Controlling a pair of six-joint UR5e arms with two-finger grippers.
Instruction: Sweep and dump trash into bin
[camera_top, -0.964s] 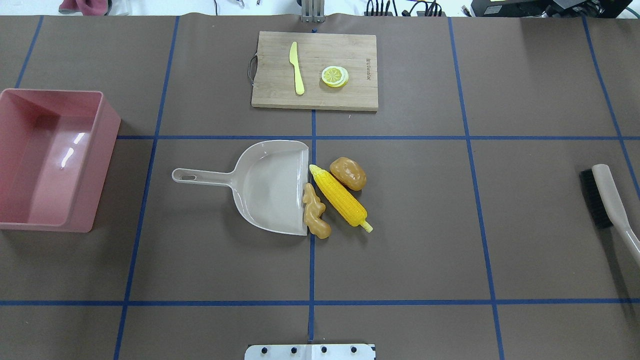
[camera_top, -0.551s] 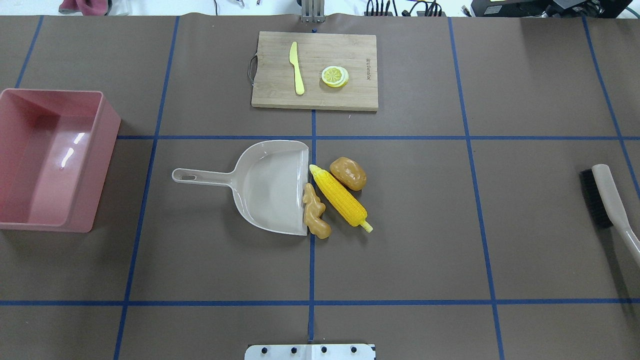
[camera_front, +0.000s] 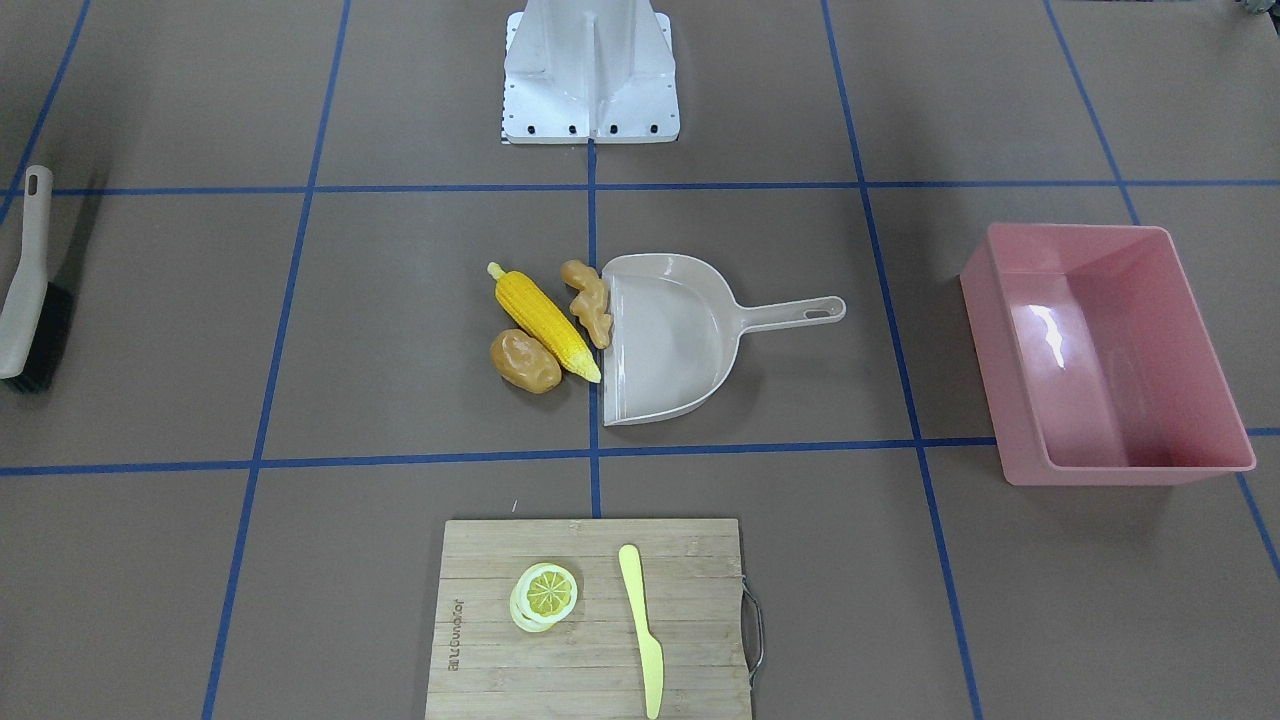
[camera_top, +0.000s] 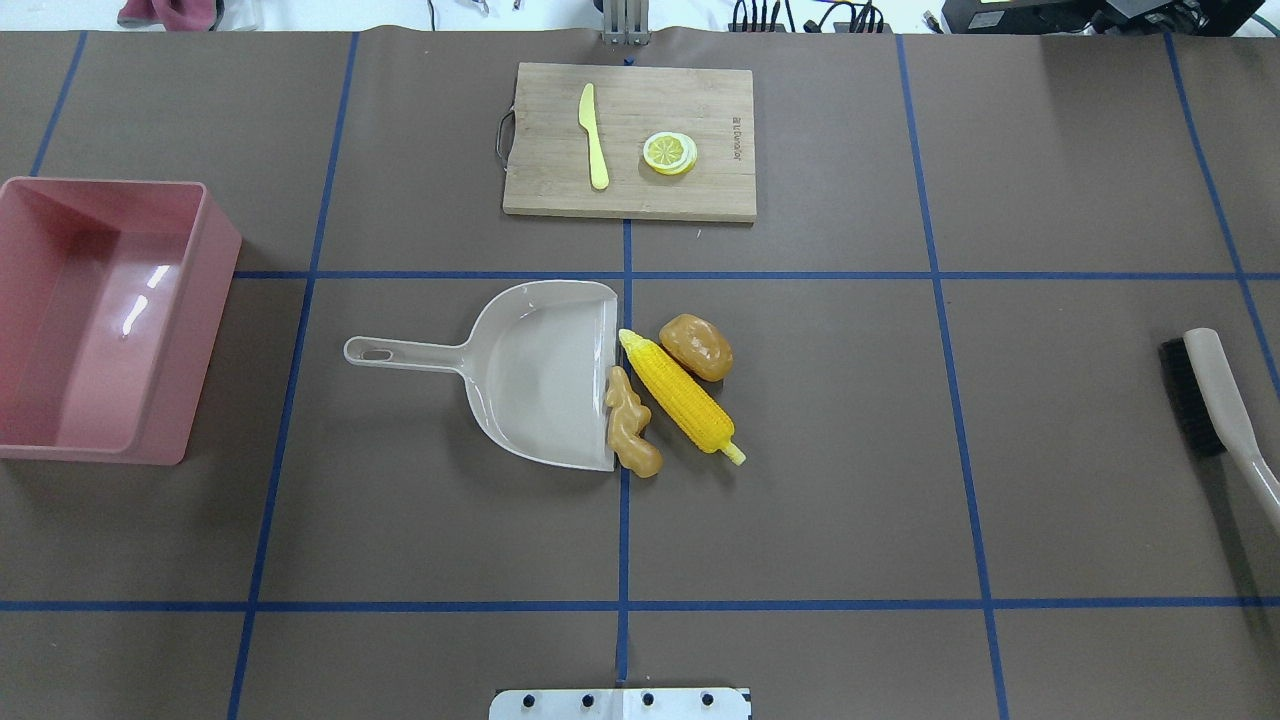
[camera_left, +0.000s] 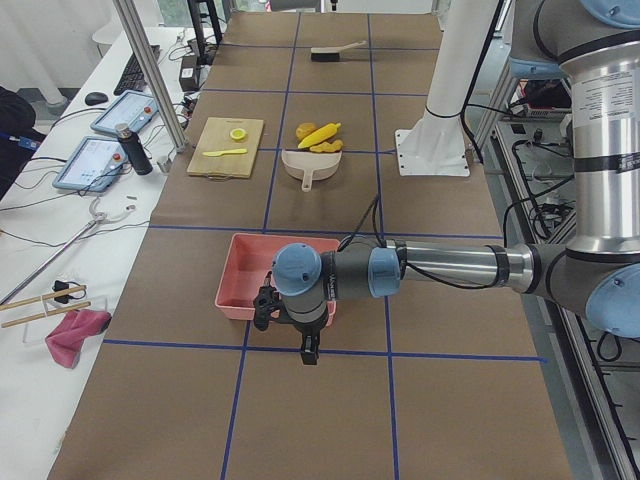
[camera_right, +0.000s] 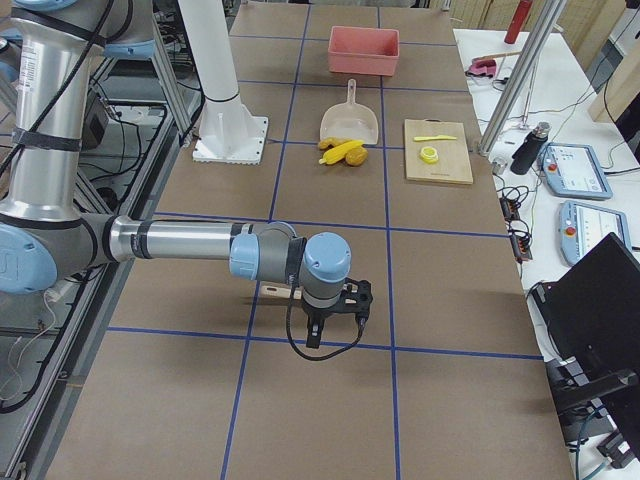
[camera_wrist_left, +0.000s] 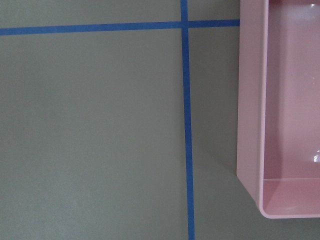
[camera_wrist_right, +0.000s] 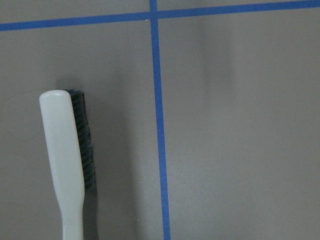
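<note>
The yellow corn cob (camera_top: 683, 397), tan ginger root (camera_top: 630, 425) and orange-brown potato (camera_top: 696, 346) lie together mid-table at the open mouth of the beige dustpan (camera_top: 530, 370); the ginger touches its lip. The pink bin (camera_top: 100, 320) stands empty at the table's left end. My left gripper (camera_left: 308, 350) hangs above the table beside the bin; the left wrist view shows the bin's corner (camera_wrist_left: 287, 100). My right gripper (camera_right: 315, 335) hangs over the brush (camera_wrist_right: 65, 160) at the right end. I cannot tell whether either gripper is open or shut.
A wooden cutting board (camera_top: 700, 195) at the far middle holds a pale yellow knife (camera_top: 593, 135) and a lemon slice (camera_top: 669, 153). The brush (camera_top: 1215, 395) lies near the right edge. The robot's base plate (camera_top: 620, 703) sits at the near edge.
</note>
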